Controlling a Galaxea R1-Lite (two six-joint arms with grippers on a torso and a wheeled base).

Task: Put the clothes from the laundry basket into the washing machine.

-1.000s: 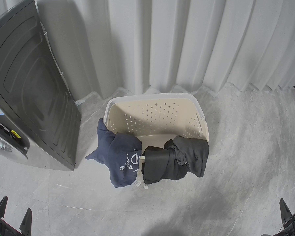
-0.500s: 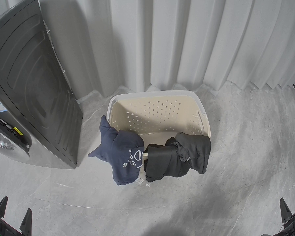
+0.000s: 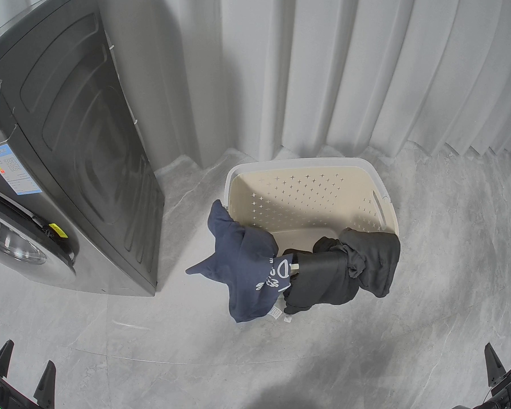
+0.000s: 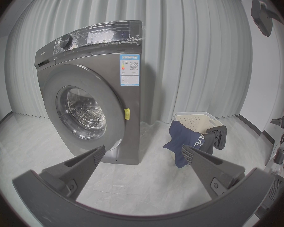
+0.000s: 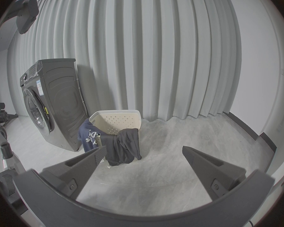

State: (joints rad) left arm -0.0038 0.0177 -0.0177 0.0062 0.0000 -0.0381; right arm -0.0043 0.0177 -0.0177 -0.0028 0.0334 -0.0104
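Clothes point(image 3: 250, 268) drape over the laundry basket point(image 3: 309, 163) rim, handy to pinch; left gripper point(image 3: 27, 354) and right gripper point(image 3: 505, 339) hang spread, empty.

Bright, diffuse light, seemingly from near left; washing machine point(image 3: 68, 160) shadows the curtain point(image 3: 323, 58) rightward; wrist views bow at edges.

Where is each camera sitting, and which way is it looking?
Head view: on the robot's head, looking down at the laundry basket and washing machine; the left gripper and right gripper peek in below.
Left wrist view: on the left wrist, facing the washing machine's front; its own open gripper frames it.
Right wrist view: on the right wrist, facing the laundry basket and curtain, own gripper open too.
All three share the laundry basket and washing machine.
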